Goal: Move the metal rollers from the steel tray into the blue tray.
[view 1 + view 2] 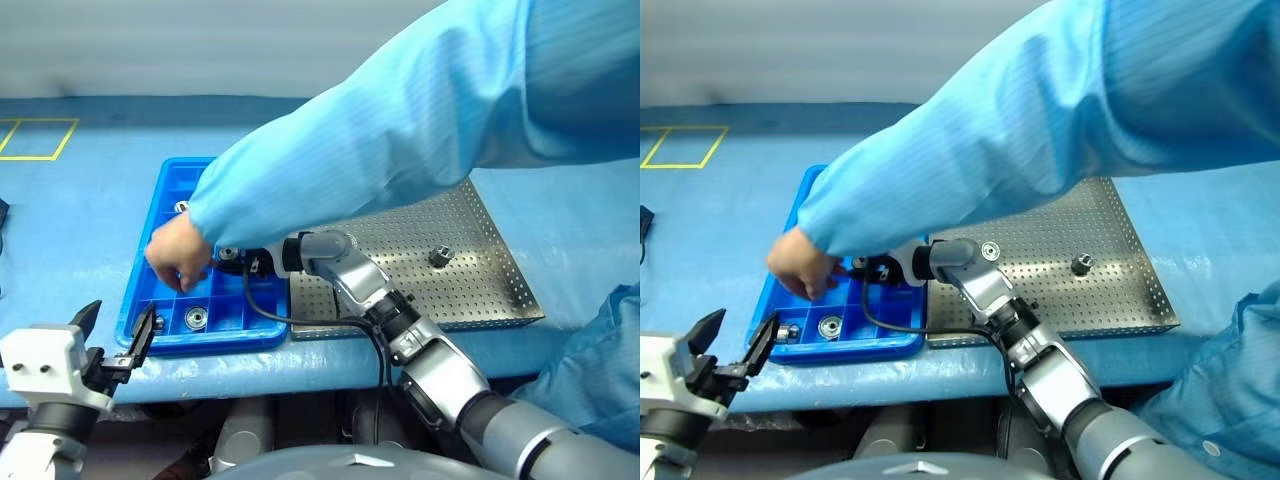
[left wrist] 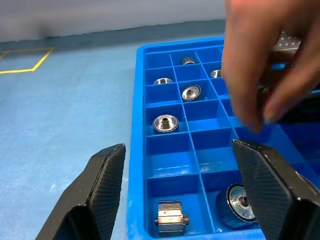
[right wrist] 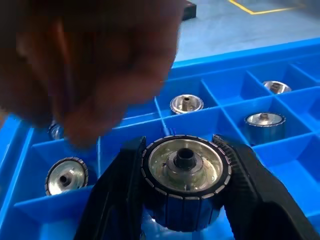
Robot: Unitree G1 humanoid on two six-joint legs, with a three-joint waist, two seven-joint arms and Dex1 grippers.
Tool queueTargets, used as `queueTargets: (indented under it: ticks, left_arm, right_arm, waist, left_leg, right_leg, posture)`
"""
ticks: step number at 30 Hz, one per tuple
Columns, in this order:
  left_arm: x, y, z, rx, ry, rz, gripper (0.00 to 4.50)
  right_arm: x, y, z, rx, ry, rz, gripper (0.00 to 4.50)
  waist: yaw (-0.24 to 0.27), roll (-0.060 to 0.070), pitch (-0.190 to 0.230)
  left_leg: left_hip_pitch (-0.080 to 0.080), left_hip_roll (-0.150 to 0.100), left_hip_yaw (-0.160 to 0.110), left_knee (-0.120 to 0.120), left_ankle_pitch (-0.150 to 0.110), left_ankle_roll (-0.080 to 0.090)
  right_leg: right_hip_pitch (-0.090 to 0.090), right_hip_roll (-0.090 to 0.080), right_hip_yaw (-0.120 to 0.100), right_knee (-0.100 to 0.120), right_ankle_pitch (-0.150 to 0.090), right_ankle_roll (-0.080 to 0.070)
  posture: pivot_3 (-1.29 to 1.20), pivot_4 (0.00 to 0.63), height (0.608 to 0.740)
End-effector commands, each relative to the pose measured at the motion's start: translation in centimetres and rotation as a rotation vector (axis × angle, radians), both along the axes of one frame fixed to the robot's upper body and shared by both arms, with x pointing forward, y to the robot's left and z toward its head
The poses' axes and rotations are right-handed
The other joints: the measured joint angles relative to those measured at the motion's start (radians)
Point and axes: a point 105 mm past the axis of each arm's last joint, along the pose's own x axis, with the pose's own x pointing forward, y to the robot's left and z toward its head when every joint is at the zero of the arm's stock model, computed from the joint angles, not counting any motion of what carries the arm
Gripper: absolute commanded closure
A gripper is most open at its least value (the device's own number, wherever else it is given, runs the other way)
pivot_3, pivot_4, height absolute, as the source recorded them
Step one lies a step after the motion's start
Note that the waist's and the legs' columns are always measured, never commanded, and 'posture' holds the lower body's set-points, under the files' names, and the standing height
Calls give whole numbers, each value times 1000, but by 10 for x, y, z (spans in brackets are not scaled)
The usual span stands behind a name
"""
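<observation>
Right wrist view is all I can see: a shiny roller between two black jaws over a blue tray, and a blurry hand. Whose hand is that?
Observer: The hand is a person's. Their light blue sleeve reaches in from the robot's right, across the steel tray.
Operator: Is my held roller the last to move?
Observer: No. Two more rollers stand on the steel tray, one on the side away from the blue tray and one just beside the right arm.
Operator: What is the other arm doing?
Observer: The left gripper hovers by the blue tray's near left corner, its jaws open and holding nothing.
</observation>
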Motion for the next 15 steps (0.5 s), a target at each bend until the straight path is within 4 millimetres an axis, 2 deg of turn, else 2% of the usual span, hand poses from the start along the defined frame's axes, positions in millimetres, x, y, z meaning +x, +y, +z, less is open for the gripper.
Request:
queueTargets:
  ticks: [1,10,11,13,15]
  left_arm:
    - [3,-7,9,22,-33,-17,776]
    - [5,-7,9,25,-24,-24,776]
    - [5,-7,9,24,-24,-26,776]
    - [5,-8,8,23,-23,-27,776]
    - [5,-8,8,19,-20,-28,776]
  right_arm:
    - [10,6,8,73,1,-19,2767]
    - [15,17,-1,46,28,-23,2767]
    - [15,17,-4,30,25,-22,2057]
    - [15,17,-6,11,5,-19,1542]
    - [15,18,2,52,-20,-29,915]
  waist:
    - [0,0,0]
    - [3,1,0]
    - [3,1,0]
    - [4,2,1]
    - [6,2,1]
  left_leg:
    - [0,0,-1,0,0,0]
    - [0,0,-4,-1,-1,-2]
    - [1,0,-4,-1,0,-2]
    - [1,0,-5,-1,0,-3]
    - [1,0,-5,-1,0,-3]
  right_leg:
    - [0,0,-1,0,0,-1]
    - [1,0,-4,0,-2,-3]
    - [2,0,-4,0,-2,-3]
    - [2,0,-5,1,-2,-3]
    - [3,1,-6,1,-2,-3]
  posture:
    - [311,150,740]
    - [319,150,740]
    - [319,150,740]
    - [321,150,740]
    - [316,150,740]
